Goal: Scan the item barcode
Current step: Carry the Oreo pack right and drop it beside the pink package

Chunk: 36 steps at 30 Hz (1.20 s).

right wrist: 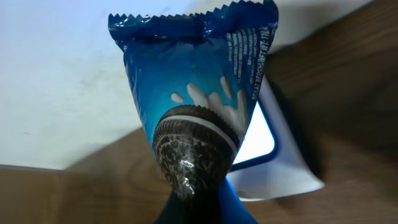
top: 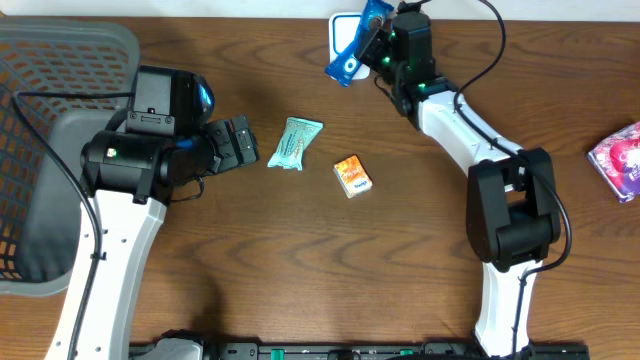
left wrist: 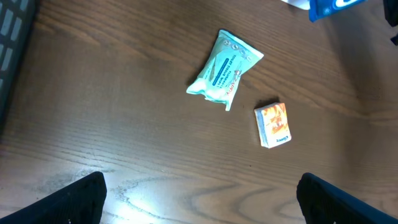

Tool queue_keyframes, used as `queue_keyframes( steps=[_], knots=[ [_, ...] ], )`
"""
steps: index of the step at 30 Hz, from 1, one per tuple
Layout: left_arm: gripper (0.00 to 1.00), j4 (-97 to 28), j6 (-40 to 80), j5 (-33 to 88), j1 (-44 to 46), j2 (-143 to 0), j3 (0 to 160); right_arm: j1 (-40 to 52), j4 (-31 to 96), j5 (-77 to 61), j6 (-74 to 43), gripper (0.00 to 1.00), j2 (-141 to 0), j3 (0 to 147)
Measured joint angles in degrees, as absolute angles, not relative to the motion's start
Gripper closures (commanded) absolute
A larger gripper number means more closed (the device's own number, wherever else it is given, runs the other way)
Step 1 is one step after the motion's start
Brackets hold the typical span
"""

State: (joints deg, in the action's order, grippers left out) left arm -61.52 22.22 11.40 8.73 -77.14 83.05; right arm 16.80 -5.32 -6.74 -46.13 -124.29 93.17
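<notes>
Blue cookie packet, nearest the right wrist lens: pinched at its lower end by the right gripper, fingers pressed together on the wrapper, crimped top edge up. Printed face toward the lens: a dark sandwich cookie with a white splash. Block of fine white print up the right-hand edge, too small to read; no brand name legible, no barcode in sight on this face.

Just behind the packet, at the far edge of the table: white scanner with a lit window, partly covered by the packet; touching or apart, not to be told.

Step in hand, by appearance: presenting the packet to the window. For a clean read, probably: turn the wrist to bring the barcoded side, likely the hidden back, square to the glass. Keep the wrapper flat and taut, free of glare and creases. Hold steady, near the window, fingers off the bars.

Farther off, mid-table: small orange box and mint-green sachet, lying apart, print on both illegible. Beyond these, left gripper, fingers spread wide, holding nothing, near the sachet. Farthest left, grey mesh basket; at the right edge, pink package.
</notes>
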Motion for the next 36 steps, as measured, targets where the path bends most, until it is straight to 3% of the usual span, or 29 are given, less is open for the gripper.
queue_keyframes(
  steps=[8, 20, 22, 25, 26, 28, 30, 36],
  knots=[
    [0.02, -61.5, 22.2, 11.4, 8.7, -77.1, 83.0, 7.2, 9.1, -8.2, -40.8, 0.99, -121.7, 93.3],
    [0.02, -61.5, 22.2, 11.4, 8.7, -77.1, 83.0, -20.8, 32.2, -6.1, -31.4, 0.99, -110.7, 95.2],
    [0.02, -61.5, 22.2, 11.4, 8.7, -77.1, 83.0, -23.2, 32.7, -5.4, -29.1, 0.94, -111.2, 95.1],
    [0.02, -61.5, 22.2, 11.4, 8.7, -77.1, 83.0, -26.3, 32.5, -4.9, -25.1, 0.77, -112.6, 95.1],
    [0.02, -61.5, 22.2, 11.4, 8.7, -77.1, 83.0, -27.2, 32.4, -4.6, -24.3, 0.67, -113.0, 95.1],
    [0.02, -61.5, 22.2, 11.4, 8.7, -77.1, 83.0, -28.3, 32.3, -4.4, -22.1, 0.36, -114.1, 95.1],
    [0.02, -61.6, 22.2, 11.4, 8.7, -77.1, 83.0, -29.0, 32.5, -4.1, -21.0, 0.30, -115.5, 95.1],
    [0.02, -61.5, 22.2, 11.4, 8.7, -77.1, 83.0, -28.8, 34.3, -5.0, -19.6, 0.30, -118.1, 95.1]
  ],
)
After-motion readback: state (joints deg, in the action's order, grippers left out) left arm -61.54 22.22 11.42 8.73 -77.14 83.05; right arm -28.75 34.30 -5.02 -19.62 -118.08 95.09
